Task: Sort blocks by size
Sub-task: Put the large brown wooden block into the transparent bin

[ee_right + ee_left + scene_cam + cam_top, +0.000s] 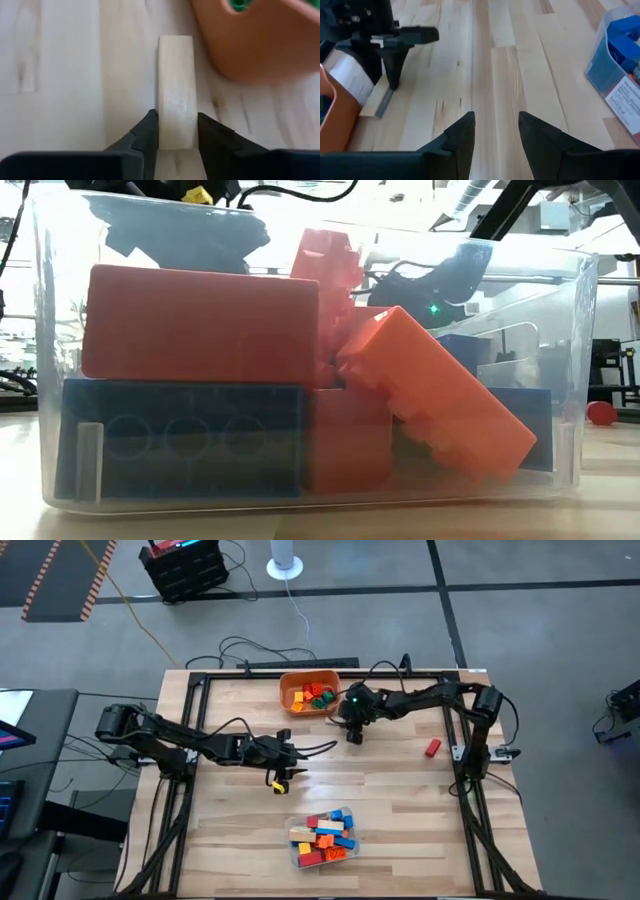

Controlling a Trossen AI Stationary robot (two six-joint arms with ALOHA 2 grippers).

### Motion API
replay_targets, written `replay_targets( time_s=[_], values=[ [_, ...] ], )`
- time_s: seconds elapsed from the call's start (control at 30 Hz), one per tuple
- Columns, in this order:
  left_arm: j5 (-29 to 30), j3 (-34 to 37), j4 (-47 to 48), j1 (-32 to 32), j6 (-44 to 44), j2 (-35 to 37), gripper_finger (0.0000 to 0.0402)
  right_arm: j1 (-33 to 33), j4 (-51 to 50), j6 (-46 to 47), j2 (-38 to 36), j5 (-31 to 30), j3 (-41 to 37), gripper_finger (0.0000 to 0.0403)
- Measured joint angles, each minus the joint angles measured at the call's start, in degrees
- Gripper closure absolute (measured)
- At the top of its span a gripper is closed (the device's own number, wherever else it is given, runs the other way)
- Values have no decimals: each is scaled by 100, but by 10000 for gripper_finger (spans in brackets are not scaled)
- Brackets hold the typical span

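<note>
Closed on a pale tan block point(175, 92), the right gripper point(176, 131) has its two dark fingers pressed against the block's long sides, with the orange bowl point(260, 45) just beside it and something green showing inside the bowl.

From above, the right gripper point(354, 730) sits on the wooden table point(400, 800) right next to the orange bowl point(310, 692), which holds orange, green and red blocks. A clear tub point(323, 838) well away from the bowl is filled with red, blue, orange and yellow blocks, and a single red block point(432, 747) lies alone out to the bowl's side. The left gripper point(283, 780) lies between bowl and tub.

At table level, the tub point(560, 360) fills the view, packed with red, orange and blue bricks.

On the left wrist camera, the left gripper point(496, 135) stands open over bare wood, nothing between its fingers; the bowl's edge point(335, 115) and the tub's corner point(620, 70) show at opposite sides.
</note>
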State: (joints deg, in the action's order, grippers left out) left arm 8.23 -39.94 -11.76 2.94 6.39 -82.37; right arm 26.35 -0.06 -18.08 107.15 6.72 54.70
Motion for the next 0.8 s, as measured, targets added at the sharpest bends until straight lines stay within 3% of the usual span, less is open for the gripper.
replay_targets(
  time_s=[0.23,0.4,0.53,0.8],
  values=[
    [235,0,217,24,-7,2,256,-351,-818,257,-157,-105,139,265],
    [399,-4,357,166,-1,234,256,-739,-1659,516,-732,-145,142,266],
    [669,-7,629,267,-20,490,256,-1412,-2004,797,-1320,-55,142,267],
    [678,-7,867,284,-225,522,256,-3128,-1685,1735,-2063,72,144,265]
  ],
)
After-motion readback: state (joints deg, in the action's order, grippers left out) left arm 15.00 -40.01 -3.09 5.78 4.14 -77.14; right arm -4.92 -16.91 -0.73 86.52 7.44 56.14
